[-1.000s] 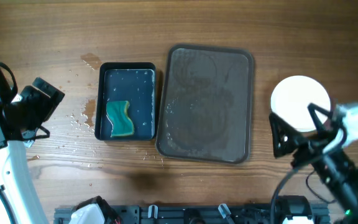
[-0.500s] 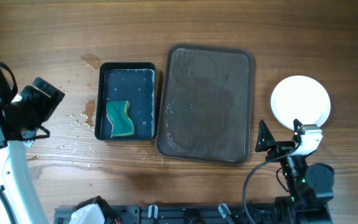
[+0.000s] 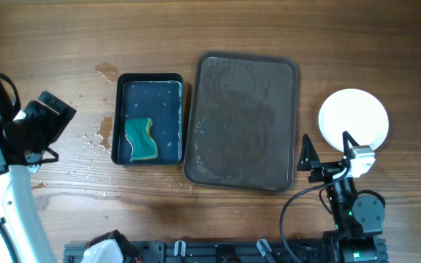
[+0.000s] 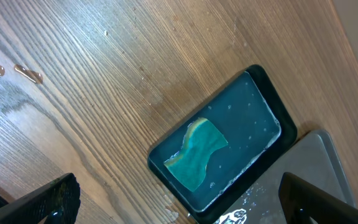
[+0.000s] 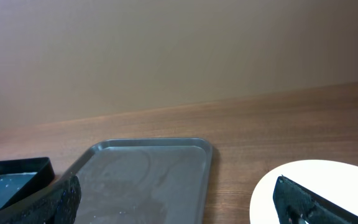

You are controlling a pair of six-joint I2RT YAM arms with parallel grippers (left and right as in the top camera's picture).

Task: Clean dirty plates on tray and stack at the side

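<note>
Right jaws: apart, holding nothing; lowered beside the near-left edge of the plates (image 3: 353,117).
Left jaws: apart, holding nothing, unmoved at far left.
Plates: plain white, on the desk right of the tray (image 3: 269,88), unmoved.

large tray (image 5: 154,171) ahead, white plate (image 5: 344,174) right, black tray (image 5: 11,173) left

Plates (image 3: 354,119): stack count unreadable from above, and cropped at the bottom edge in right wrist view. Tray (image 4: 319,158) mostly cut off in left wrist view. Black tray (image 5: 17,167) cropped at left.
</note>
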